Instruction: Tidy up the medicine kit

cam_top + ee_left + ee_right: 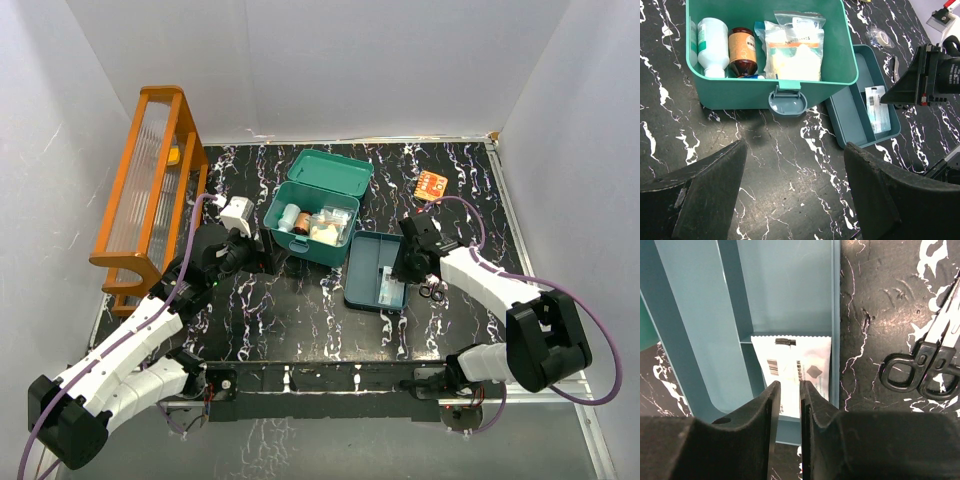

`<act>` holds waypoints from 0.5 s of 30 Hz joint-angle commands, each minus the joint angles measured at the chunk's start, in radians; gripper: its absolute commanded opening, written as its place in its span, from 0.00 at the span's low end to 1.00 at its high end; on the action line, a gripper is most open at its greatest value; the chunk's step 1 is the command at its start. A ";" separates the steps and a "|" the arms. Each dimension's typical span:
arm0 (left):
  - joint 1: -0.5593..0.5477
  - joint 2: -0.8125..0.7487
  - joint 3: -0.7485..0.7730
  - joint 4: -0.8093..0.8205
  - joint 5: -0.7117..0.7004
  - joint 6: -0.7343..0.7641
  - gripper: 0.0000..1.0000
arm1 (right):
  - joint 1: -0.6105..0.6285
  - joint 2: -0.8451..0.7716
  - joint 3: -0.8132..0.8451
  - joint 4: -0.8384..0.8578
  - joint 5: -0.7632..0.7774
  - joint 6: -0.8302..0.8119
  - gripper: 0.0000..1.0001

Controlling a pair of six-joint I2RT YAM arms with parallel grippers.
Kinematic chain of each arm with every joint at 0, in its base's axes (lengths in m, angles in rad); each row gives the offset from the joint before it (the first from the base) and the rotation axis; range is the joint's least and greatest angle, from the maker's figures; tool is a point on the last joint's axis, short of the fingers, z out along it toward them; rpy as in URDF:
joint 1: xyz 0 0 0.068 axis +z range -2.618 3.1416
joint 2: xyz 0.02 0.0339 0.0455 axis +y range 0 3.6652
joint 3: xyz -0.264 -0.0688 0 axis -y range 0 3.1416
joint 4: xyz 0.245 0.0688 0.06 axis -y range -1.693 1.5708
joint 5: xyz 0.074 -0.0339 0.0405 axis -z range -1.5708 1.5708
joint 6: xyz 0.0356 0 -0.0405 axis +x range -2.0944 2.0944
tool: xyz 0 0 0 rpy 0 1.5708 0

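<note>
The teal medicine kit (283,238) stands open at the table's middle with its lid (330,170) tipped back. Inside it are a white bottle (710,45), a brown bottle (742,50) and clear bags (792,50). Its tray insert (365,270) lies on the table to its right, and a white packet (790,362) lies flat in the tray's end compartment. My right gripper (790,387) hangs just above that packet, open by a narrow gap with nothing between its fingers. My left gripper (795,170) is wide open over bare table in front of the kit's latch (786,100).
Black-handled scissors (920,370) lie on the table right of the tray. An orange wooden rack (150,190) stands at the far left. A small orange packet (432,184) lies at the back right, and a wrapped roll (879,37) sits behind the tray.
</note>
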 commanded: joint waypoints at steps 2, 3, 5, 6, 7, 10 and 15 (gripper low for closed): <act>-0.002 -0.002 -0.009 0.020 0.004 0.000 0.77 | 0.005 0.049 0.046 0.068 0.061 -0.041 0.20; -0.002 -0.003 -0.010 0.020 0.003 0.000 0.77 | 0.005 0.057 0.049 0.079 0.073 -0.048 0.20; -0.002 -0.003 -0.010 0.018 0.002 0.000 0.77 | 0.006 0.072 0.046 0.102 0.085 -0.062 0.20; -0.003 -0.003 -0.009 0.018 0.001 0.000 0.77 | 0.005 0.082 0.042 0.110 0.083 -0.065 0.20; -0.002 -0.002 -0.009 0.018 0.000 0.000 0.77 | 0.005 0.090 0.037 0.113 0.078 -0.066 0.20; -0.002 -0.004 -0.008 0.015 -0.003 0.002 0.77 | 0.007 0.104 0.007 0.135 0.057 -0.069 0.20; -0.002 -0.003 -0.009 0.017 -0.002 0.001 0.77 | 0.006 0.116 -0.005 0.141 0.023 -0.088 0.21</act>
